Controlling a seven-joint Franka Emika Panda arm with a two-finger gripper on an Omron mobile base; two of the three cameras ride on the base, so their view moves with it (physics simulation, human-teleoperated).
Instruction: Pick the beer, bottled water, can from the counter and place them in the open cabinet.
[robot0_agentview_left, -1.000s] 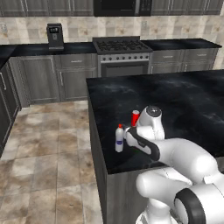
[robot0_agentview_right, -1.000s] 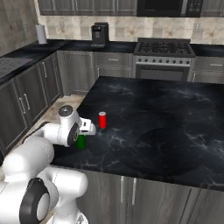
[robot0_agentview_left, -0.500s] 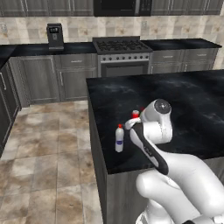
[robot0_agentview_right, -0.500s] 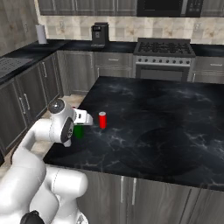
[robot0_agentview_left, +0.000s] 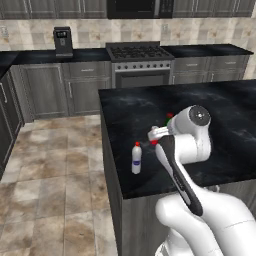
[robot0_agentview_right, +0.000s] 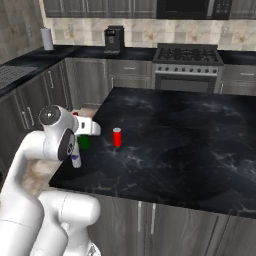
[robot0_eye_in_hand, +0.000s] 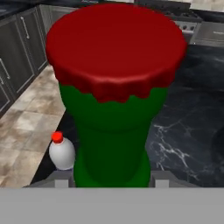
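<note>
Item 1, beer: green bottle with red crown cap, standing between the tips of the end effector, neck close under the hand camera. The tips flank its body and appear pinched on it; contact itself is not clearly visible. Whether it is lifted off the counter cannot be told.

Item 2, bottled water: white, red-capped, upright on the counter just beside and below the end effector, near the counter edge.

Item 3, can: red, upright, near the end effector, further in on the counter.

Step in hand, judged: first pick, the beer. Next move calls for raising it clear of the water bottle, then carrying it to the cabinet.
</note>
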